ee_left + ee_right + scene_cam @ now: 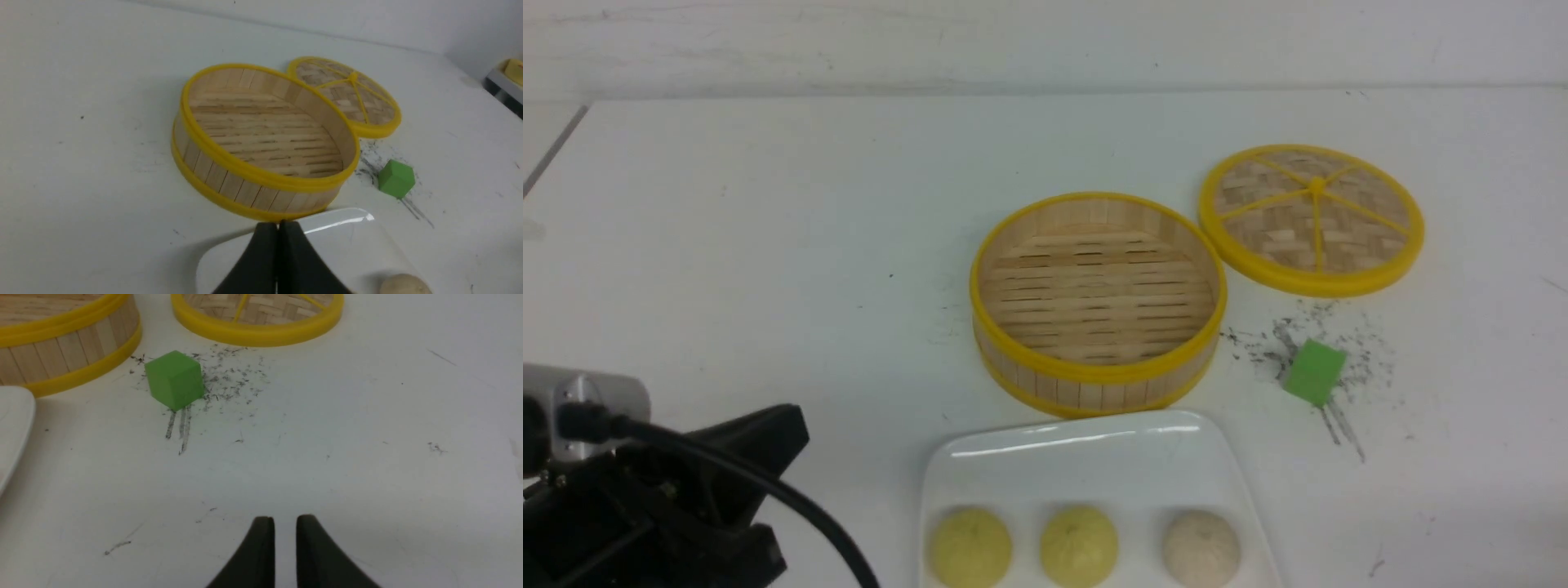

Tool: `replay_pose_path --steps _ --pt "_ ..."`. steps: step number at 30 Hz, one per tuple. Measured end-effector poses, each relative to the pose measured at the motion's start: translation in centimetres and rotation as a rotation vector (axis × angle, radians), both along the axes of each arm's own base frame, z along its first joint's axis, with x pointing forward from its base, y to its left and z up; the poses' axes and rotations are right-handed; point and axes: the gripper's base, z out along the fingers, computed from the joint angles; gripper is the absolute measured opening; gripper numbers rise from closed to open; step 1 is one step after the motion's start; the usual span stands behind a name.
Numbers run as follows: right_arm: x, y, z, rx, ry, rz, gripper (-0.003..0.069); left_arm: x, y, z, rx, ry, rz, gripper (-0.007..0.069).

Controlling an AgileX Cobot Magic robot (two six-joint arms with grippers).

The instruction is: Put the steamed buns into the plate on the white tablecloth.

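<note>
The three steamed buns (1201,548) sit in a row inside the plate (1094,457), at the near edge of the surface. I judge them light and perhaps a little soft, so if one must be corrected, I would take it low around its sides, gently, and spare the pleated top. The task looks complete to me.

My left gripper (278,223) has its fingertips together; my right gripper (284,519) has them apart, with nothing between. The white tablecloth (768,245) is flat, with dark marks around the green cube (1315,372). Beyond the far edge of the surface, I see a pale backdrop.
</note>
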Motion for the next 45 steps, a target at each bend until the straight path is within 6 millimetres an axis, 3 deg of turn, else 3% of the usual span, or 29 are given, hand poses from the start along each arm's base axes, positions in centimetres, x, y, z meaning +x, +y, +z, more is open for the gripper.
replay_pose_path --steps 14,19,30,34,45 --pt "0.0 0.0 0.0 0.000 0.000 0.000 0.0129 -0.1 0.0 -0.5 0.032 0.008 -0.006 0.0037" --pt "0.0 0.0 0.0 0.000 0.000 0.000 0.0133 -0.5 0.5 -1.9 0.118 -0.014 -0.018 0.0045" --pt "0.0 0.0 0.0 -0.001 0.000 -0.003 0.0136 -3.6 4.7 -5.9 0.163 -0.187 0.277 0.0055" --pt "0.0 0.0 0.0 -0.001 0.000 -0.004 0.0142 -4.4 5.7 -7.9 0.219 -0.135 0.382 0.0057" --pt "0.0 0.0 0.0 -0.001 0.000 -0.005 0.0153 -4.9 6.4 -9.0 0.258 -0.022 0.466 0.0073"
